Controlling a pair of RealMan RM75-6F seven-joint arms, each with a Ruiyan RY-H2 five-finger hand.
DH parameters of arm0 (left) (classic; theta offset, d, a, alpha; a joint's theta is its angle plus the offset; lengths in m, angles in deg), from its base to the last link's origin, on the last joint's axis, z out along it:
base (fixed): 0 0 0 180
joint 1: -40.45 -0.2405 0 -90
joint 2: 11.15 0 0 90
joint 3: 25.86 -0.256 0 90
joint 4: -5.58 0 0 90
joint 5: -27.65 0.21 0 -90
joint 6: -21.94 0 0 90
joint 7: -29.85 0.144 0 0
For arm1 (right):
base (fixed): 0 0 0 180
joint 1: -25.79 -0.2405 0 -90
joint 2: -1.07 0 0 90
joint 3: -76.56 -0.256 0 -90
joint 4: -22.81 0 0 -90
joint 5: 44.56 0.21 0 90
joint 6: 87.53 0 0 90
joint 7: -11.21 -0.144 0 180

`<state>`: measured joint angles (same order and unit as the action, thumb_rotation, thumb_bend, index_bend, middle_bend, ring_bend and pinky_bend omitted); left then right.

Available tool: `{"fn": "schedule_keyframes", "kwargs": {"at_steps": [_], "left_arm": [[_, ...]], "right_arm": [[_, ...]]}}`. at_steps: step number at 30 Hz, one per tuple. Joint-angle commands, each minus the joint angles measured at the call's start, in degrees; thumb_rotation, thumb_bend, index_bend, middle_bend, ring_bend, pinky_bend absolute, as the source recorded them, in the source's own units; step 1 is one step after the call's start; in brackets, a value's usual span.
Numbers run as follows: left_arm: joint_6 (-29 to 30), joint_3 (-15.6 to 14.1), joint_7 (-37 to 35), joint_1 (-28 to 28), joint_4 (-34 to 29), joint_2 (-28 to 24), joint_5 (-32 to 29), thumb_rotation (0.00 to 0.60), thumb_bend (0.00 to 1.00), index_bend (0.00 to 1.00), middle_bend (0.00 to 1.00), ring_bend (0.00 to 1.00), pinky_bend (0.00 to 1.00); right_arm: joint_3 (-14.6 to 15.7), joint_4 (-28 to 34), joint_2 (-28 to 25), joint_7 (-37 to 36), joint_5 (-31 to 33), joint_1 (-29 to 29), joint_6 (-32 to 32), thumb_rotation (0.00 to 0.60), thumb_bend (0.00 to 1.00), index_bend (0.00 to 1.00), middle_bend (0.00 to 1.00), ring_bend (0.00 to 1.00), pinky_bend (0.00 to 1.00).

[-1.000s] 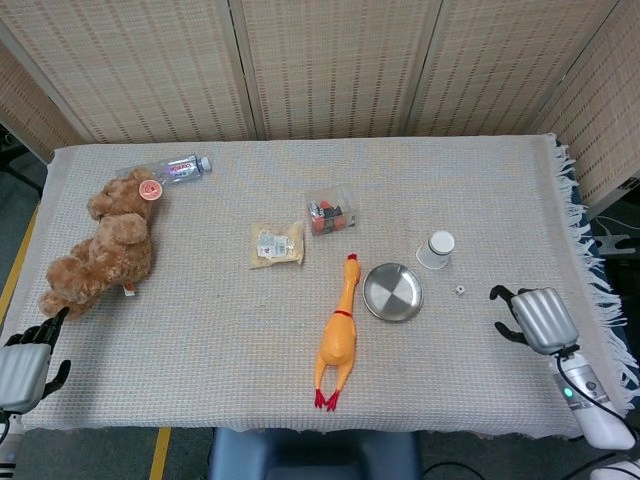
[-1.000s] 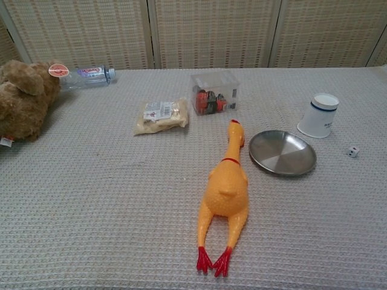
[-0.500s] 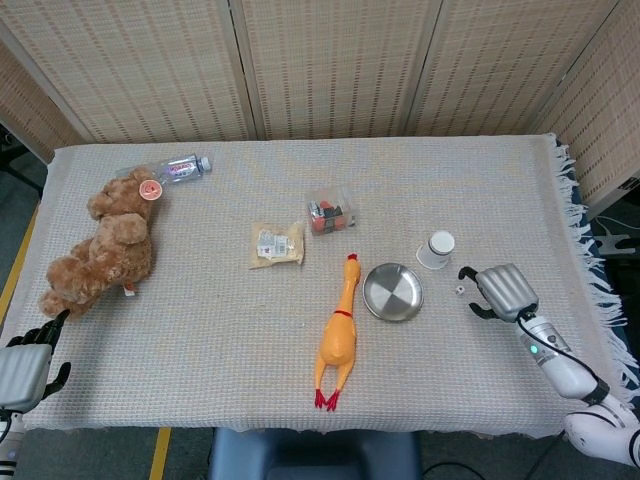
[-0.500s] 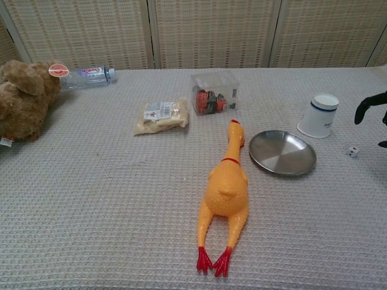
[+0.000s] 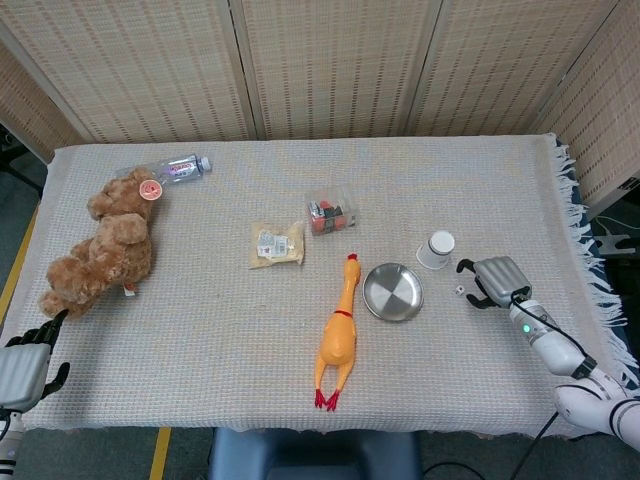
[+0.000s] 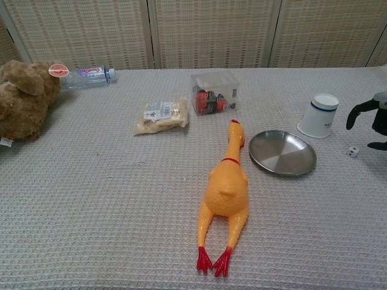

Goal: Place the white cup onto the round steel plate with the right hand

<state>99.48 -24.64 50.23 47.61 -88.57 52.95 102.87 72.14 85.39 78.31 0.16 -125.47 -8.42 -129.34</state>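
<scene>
Standing upside down on the cloth in the head view: cup (image 5: 436, 249), at 1 o'clock from the plate (image 5: 392, 291), just beside it, apart. Right hand (image 5: 491, 281) at 4 o'clock from the cup, fingers spread, holding nothing; die (image 5: 459, 290) between hand and plate. Left hand (image 5: 22, 369) at the near left table corner, fingers apart, empty.

Chest view: cup (image 6: 319, 115) at 1 o'clock from the plate (image 6: 282, 152); right hand (image 6: 370, 118) at the frame's right edge, dark fingers curved and apart, near the cup, not touching.
</scene>
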Motion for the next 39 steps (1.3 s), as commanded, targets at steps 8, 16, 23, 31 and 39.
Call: {"fn": "schedule_keyframes", "kwargs": {"at_steps": [8,16,23,31,39], "left_arm": [[-0.2,-0.1,0.2,0.1,-0.2,0.0,-0.1,0.600,0.38,0.01,0.19,0.25,0.37],[-0.2,-0.1,0.4,0.1,-0.3,-0.1,-0.4,0.600,0.38,0.01,0.19,0.25,0.37],[-0.1,-0.1,0.3,0.1,-0.4,-0.1,-0.2,0.600,0.38,0.00,0.19,0.25,0.39],[-0.2,-0.2,0.2,0.2,-0.5,-0.2,-0.3,0.600,0.38,0.00,0.19,0.25,0.40],[-0.2,-0.2,0.3,0.2,-0.7,-0.3,-0.3,0.600,0.38,0.01,0.19,0.25,0.40]], "right_arm": [[1.3,-3.6,2.4,-2.1,0.2,-0.7,1.4,0.600,0.25,0.33,0.86,0.71,0.92],[1.8,-6.1,4.4,-3.3,0.1,-1.1,1.7,0.600,0.25,0.37,0.86,0.72,0.93],[2.0,-8.0,5.7,-4.1,0.2,-1.5,2.1,0.600,0.25,0.38,0.87,0.72,0.93],[2.5,-9.4,6.7,-5.3,-0.4,-1.8,2.0,0.600,0.25,0.39,0.87,0.72,0.93],[2.7,-11.1,7.9,-7.0,-1.1,-1.8,0.9,0.600,0.25,0.42,0.87,0.73,0.93]]}}
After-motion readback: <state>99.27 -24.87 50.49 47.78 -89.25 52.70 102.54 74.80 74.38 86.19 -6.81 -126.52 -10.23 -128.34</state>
